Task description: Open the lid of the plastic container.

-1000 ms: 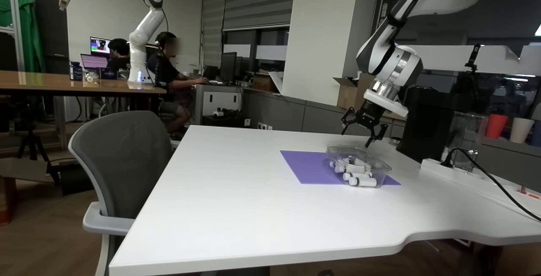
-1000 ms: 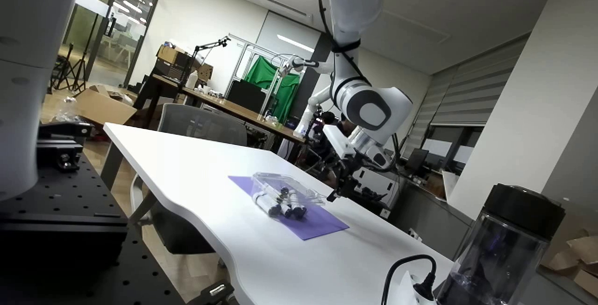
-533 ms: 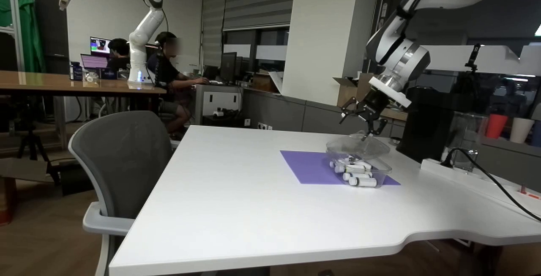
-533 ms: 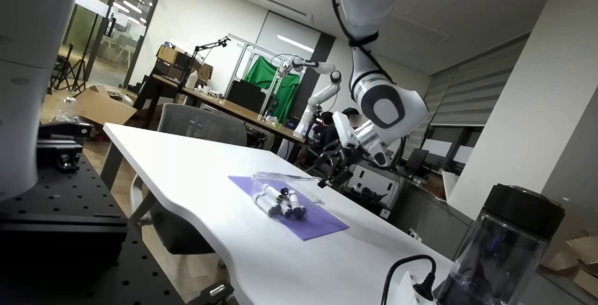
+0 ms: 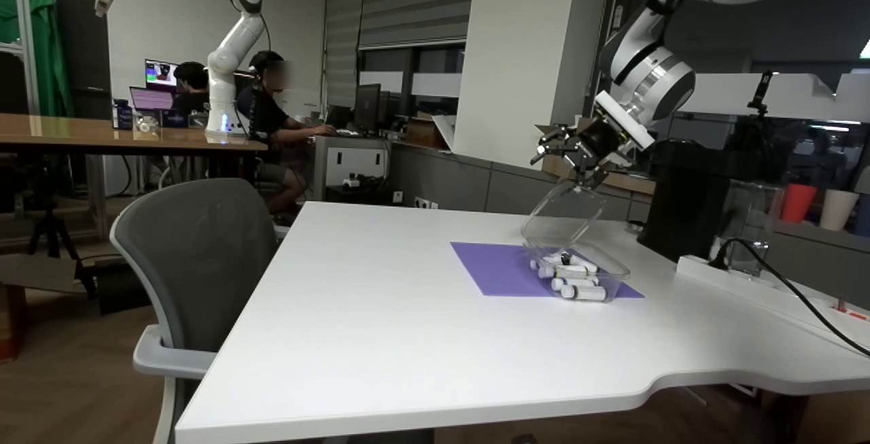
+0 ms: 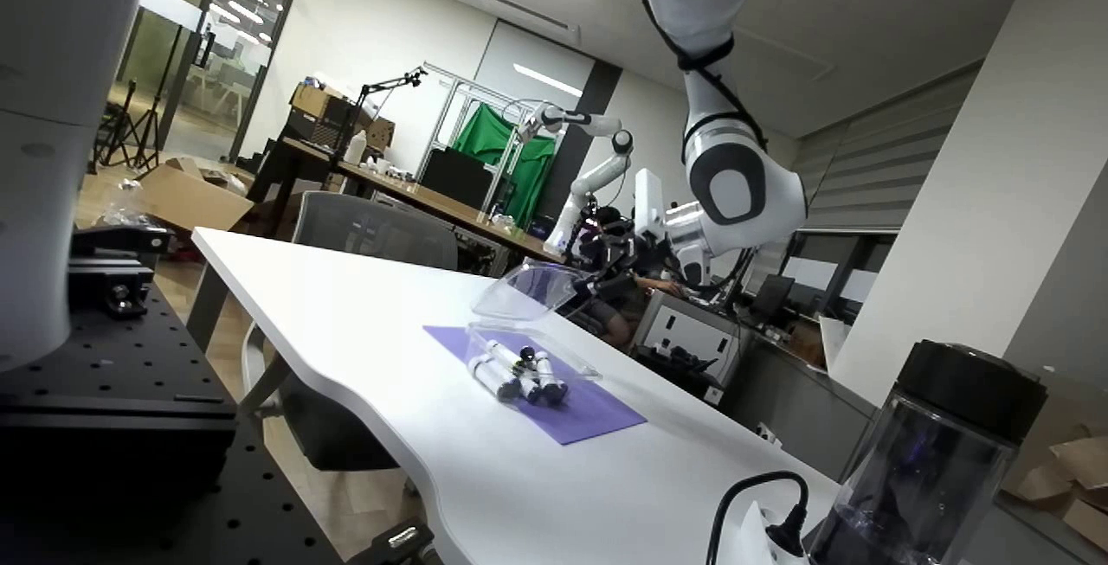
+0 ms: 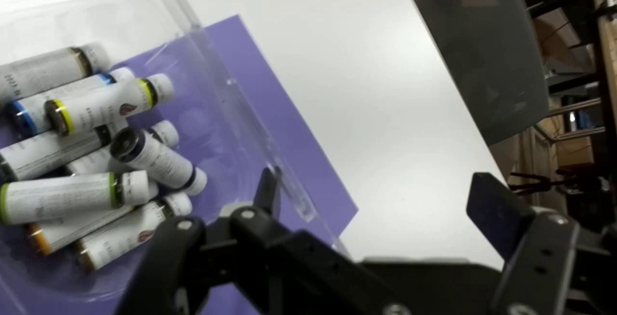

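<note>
The plastic container (image 5: 612, 283) is a clear low box on a purple sheet (image 5: 499, 270), with several small white-labelled bottles (image 5: 574, 272) inside. Its clear lid (image 5: 561, 219) stands steeply tilted up at the far edge of the container; it also shows raised in an exterior view (image 6: 524, 290). My gripper (image 5: 565, 162) is at the lid's raised upper edge. In the wrist view the gripper (image 7: 376, 182) has its fingers wide apart, with nothing clamped between them. One finger lies against or beside a clear plastic edge (image 7: 250, 122); exact contact cannot be told.
The white table (image 5: 380, 335) carries a power strip with a black cable (image 5: 781, 270), a tall black box (image 5: 683, 199) and a clear jar (image 5: 747, 219). A grey chair (image 5: 197, 260) stands at the table's edge. A black-lidded bottle (image 6: 930, 461) is close to an exterior camera.
The lid has swung from lying nearly flat over the container to steeply upright. My gripper has risen and tilted along with its edge. The container and bottles stay in place.
</note>
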Tool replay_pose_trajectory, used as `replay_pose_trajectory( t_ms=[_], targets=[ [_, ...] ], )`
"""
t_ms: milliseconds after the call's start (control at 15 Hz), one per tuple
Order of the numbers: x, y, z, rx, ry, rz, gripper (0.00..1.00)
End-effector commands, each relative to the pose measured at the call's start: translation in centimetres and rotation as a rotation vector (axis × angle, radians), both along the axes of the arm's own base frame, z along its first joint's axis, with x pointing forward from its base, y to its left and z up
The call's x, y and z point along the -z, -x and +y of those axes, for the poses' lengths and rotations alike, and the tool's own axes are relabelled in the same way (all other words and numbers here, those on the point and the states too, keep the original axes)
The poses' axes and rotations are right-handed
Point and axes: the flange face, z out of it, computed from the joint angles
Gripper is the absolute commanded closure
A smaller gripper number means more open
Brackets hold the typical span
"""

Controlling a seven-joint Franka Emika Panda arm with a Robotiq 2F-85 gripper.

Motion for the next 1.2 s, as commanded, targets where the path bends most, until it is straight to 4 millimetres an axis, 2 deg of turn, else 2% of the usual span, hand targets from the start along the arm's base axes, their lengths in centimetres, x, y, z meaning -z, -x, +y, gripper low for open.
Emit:
replay_pose_trajectory(
  t_ms=[0,133,333,467,533,667,800,1133],
  targets=[
    [-2.6,-1.5,2.9,-0.027,-0.131,0.009,0.00],
    [-3.2,-1.8,5.8,-0.062,-0.198,0.010,0.00],
    [-2.6,-1.2,11.1,-0.141,-0.261,0.047,0.00],
    [-2.5,-1.1,13.3,-0.191,-0.236,0.062,0.00],
    [-3.2,-1.4,13.7,-0.207,-0.180,0.044,0.00],
    [-5.0,-1.9,13.6,-0.238,-0.050,0.020,0.00],
    [-7.0,-2.2,12.4,-0.269,0.057,-0.002,0.00],
    [-13.9,-2.3,7.1,-0.316,0.345,-0.060,0.00]
  ],
)
